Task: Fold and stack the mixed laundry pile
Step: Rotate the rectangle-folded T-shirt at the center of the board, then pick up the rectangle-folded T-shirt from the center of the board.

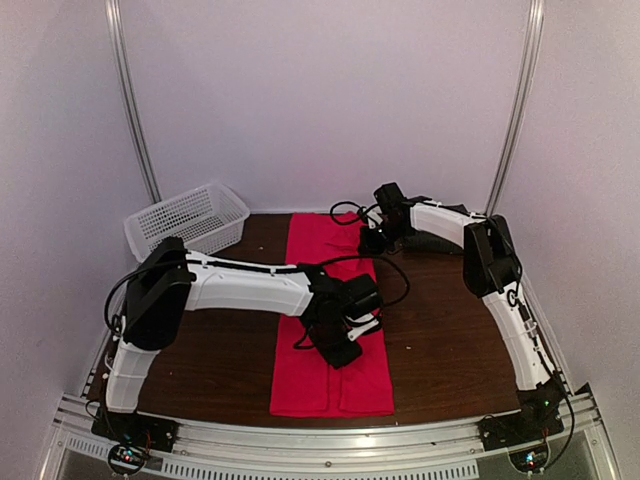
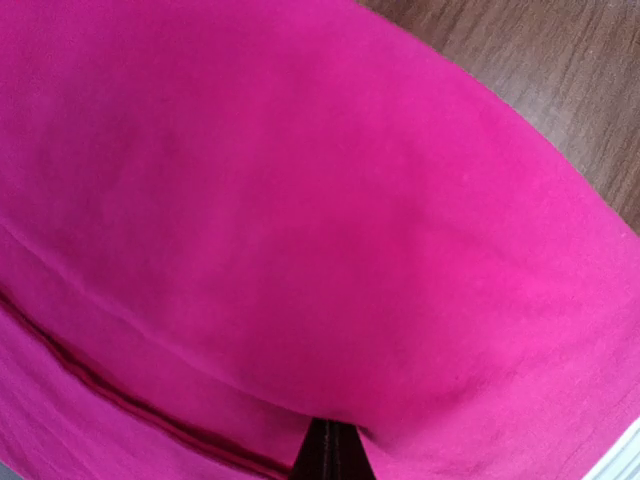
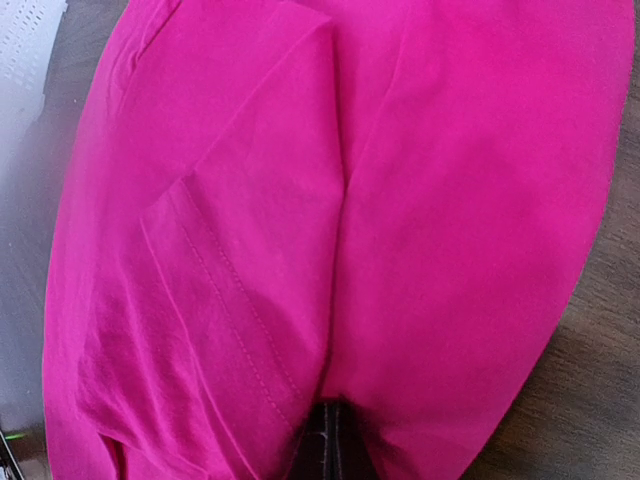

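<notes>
**Pinching a folded strip at two places**

Looking down on one red-pink T-shirt (image 1: 325,385), folded into a long narrow strip. Laid along the middle of the bench (image 1: 440,330), from the far edge to the near edge.

Gripping it twice: with the left jaws toward the near end of the strip, and with the right jaws at its far end. Shut tight in both cases, with no more than a thin pinch of pink cloth between. Noting, in each wrist view, creases or a hem converging on the dark fingertip (image 2: 325,455) low in the frame. Hence judging both as holding cloth, not merely resting on it. Probably held at two points so as to keep so long a strip straight for a crosswise fold.

Counting garments: two. Finding the second, a dark shirt (image 1: 445,243), bunched at the far right under the right forearm. Mostly hidden there, and unfolded as far as can be told.

Counting one white lattice basket (image 1: 190,215) at the far left corner, apart from both garments.

Judging the task as partway done: one garment nearly folded, the other not yet begun, nothing stacked.
</notes>
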